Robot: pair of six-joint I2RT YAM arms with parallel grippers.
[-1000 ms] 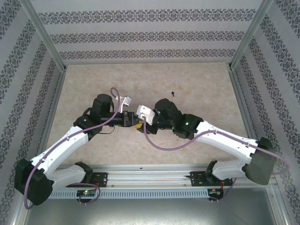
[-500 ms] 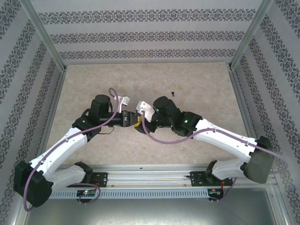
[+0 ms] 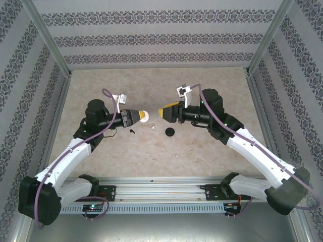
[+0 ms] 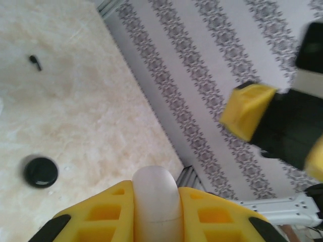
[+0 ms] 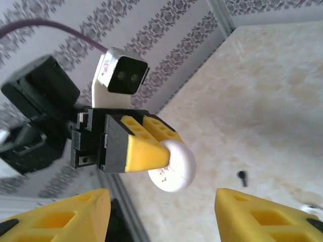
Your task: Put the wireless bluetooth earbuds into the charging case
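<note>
Both arms reach in over the middle of the bench [image 3: 217,85], wrists level, fingertips facing each other with a gap between them. The left gripper [image 3: 139,117] is clamped on a round white case [image 3: 146,118], held above the bench. The right gripper [image 3: 162,112] is spread wide with nothing in it. Just below them, toward the near edge, lie a black earbud [image 3: 132,130], a round black case [image 3: 170,132] and a tiny white piece [image 3: 153,127] too small to make out. Faint print on the white case cannot be read.

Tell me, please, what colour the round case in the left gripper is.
White; the right wrist view shows the round case best, clamped in the left gripper.
</note>
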